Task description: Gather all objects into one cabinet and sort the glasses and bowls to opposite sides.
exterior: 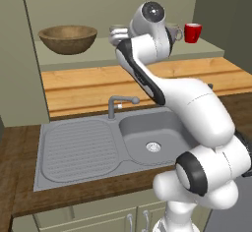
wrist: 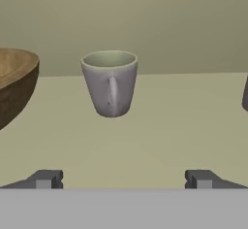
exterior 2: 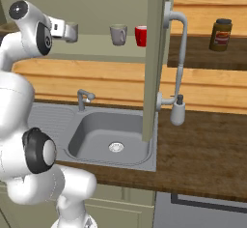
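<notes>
A glossy white robot arm [exterior: 197, 123] built from thick, rounded segments, smooth as moulded plastic. Dark charcoal rings and round caps mark each joint (one large black disc sits on the lowest joint, another smaller grey disc caps the topmost one). A black band runs along the edge of the slim middle link. The end effector [wrist: 123, 179] has two small, blocky, dark grey finger tips [wrist: 44, 179], each with a paler grey square face. No cables, screws or lettering can be made out.
</notes>
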Tool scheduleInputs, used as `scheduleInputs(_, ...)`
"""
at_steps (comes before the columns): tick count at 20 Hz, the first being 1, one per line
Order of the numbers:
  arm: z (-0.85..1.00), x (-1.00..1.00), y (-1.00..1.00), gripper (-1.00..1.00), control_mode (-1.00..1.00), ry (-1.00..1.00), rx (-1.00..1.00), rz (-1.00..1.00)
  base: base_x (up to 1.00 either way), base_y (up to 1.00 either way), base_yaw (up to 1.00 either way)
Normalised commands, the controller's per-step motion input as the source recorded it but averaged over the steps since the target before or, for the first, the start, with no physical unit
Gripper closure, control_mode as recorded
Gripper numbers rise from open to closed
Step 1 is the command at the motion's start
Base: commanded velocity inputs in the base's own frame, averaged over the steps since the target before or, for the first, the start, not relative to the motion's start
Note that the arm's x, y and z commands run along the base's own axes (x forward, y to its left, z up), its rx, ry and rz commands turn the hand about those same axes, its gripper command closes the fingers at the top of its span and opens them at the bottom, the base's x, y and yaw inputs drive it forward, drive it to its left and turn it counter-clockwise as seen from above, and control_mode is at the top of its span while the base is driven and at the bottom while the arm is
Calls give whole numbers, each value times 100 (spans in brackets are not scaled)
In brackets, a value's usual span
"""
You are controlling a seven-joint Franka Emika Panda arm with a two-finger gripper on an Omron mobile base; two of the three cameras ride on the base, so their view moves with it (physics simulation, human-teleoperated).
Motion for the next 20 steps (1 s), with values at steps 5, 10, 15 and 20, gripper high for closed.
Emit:
scheduleInputs(5, 0, 33, 6, -100, -100, 0, 0, 0, 0, 0, 0)
scheduleInputs(10, 0, 24, 0, -100, -100, 0, 0, 0, 0, 0, 0)
scheduleInputs(15, 0, 15, 0, -100, -100, 0, 0, 0, 0, 0, 0)
scheduleInputs(20, 0, 16, 0, -100, -100, 0, 0, 0, 0, 0, 0)
